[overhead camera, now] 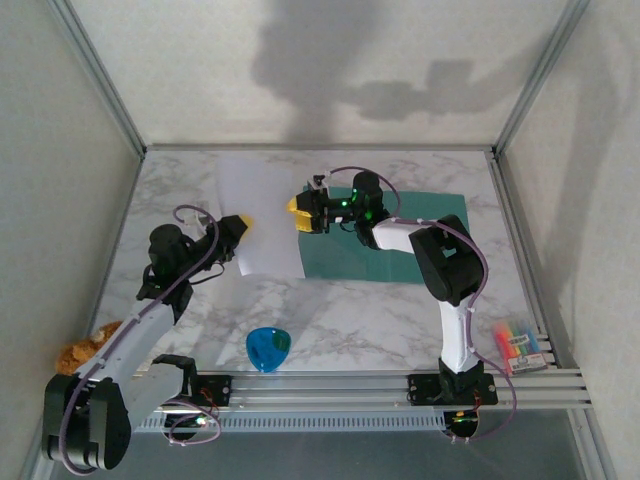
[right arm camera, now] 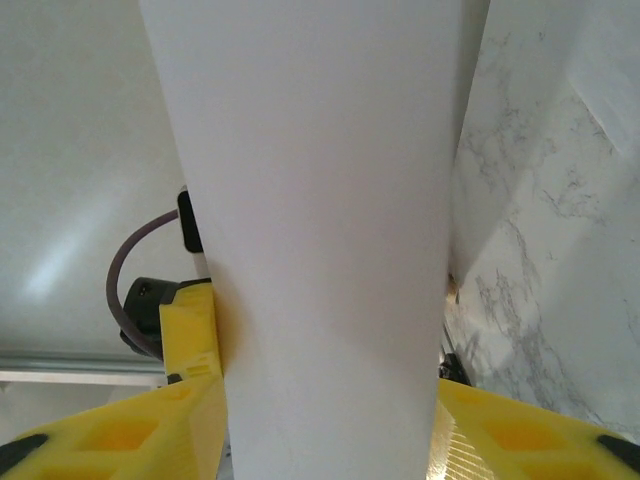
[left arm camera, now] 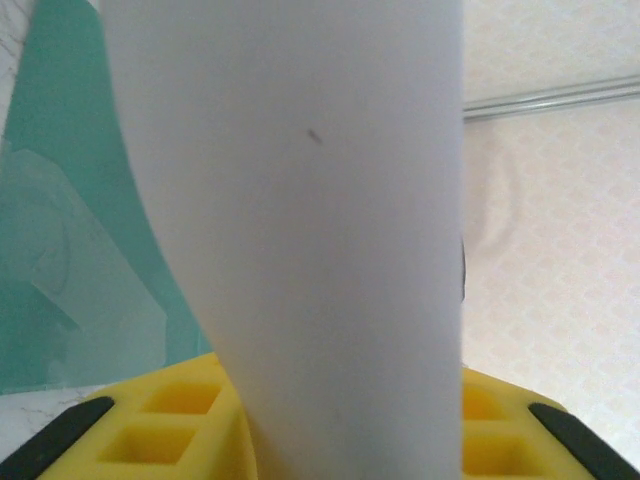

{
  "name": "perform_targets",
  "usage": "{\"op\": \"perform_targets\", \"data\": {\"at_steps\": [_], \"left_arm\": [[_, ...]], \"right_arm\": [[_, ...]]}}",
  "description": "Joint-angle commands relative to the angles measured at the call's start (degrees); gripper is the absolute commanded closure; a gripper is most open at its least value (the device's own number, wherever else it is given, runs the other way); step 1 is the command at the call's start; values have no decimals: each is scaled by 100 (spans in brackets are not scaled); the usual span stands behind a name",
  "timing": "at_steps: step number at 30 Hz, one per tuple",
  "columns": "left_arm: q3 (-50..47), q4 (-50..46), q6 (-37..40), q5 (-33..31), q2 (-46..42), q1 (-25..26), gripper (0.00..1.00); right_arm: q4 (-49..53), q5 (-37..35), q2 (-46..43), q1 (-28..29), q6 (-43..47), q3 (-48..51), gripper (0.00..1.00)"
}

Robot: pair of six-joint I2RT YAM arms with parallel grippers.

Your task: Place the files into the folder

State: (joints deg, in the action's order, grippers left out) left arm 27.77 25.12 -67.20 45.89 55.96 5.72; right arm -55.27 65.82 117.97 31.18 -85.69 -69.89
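The files (overhead camera: 258, 205) are white sheets held up over the back-left of the marble table, between both grippers. My left gripper (overhead camera: 240, 222) is at their left edge. In the left wrist view the files (left arm camera: 300, 200) fill the gap between its yellow fingers (left arm camera: 150, 430), so it is shut on them. My right gripper (overhead camera: 298, 210) is at their right edge, and there the files (right arm camera: 310, 200) stand between its fingers (right arm camera: 520, 440); I cannot tell if it grips them. The teal folder (overhead camera: 400, 245) lies flat under the right arm, and the folder (left arm camera: 60, 200) shows behind the sheets.
A small blue cup (overhead camera: 268, 348) stands near the front middle. A pack of coloured markers (overhead camera: 518, 345) lies at the front right edge. Something brownish (overhead camera: 85, 350) lies at the front left. Metal frame posts rise at the back corners.
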Motion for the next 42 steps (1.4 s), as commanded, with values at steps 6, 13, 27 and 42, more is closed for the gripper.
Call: {"op": "perform_targets", "data": {"at_steps": [6,13,27,42], "left_arm": [[189,397,-153,-91,40,263,68],[97,586,-195,-272,194,319,69],[-17,994,-325,-598,270,497,69],[274,447,63,-353,477,459,69]], "right_arm": [[-529,30,-207,39,-227,26,46],[-619,72,-432,49,-160,147,53],[-1134,-126,-390,115,-576,164,61],[-1154,-30,-332,128,-519,162,75]]}}
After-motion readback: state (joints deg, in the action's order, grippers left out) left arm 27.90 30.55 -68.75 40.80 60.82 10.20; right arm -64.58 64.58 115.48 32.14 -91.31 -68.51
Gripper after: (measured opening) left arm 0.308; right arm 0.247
